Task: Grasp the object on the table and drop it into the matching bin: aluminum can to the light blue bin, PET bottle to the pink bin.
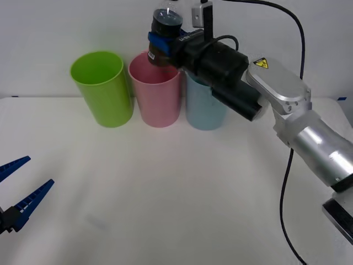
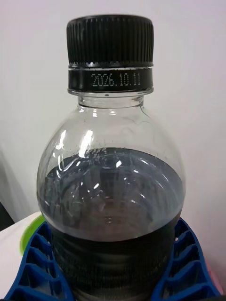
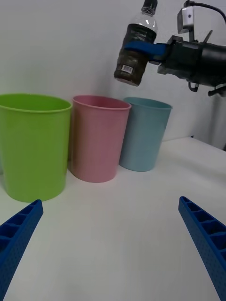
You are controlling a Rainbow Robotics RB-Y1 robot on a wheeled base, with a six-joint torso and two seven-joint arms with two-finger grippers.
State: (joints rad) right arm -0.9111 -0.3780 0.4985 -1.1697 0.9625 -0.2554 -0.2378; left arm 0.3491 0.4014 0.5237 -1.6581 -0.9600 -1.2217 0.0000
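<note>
The right hand (image 1: 161, 43) is clenched on the PET bottle (image 1: 164, 30), holding it above the pink bin (image 1: 156, 94), while the left hand (image 1: 21, 193) rests spread wide over the worktop (image 1: 182, 187).

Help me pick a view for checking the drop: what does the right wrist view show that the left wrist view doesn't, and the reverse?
Right wrist only: the black cap close up with its printed date band, and the dark liquid level inside.

Left wrist only: the pink bin and light blue bin in full, the bottle's position high above them, the table, and the left gripper open and idle.

Both: the PET bottle held in the right gripper's blue fingers, plus the green bin.
</note>
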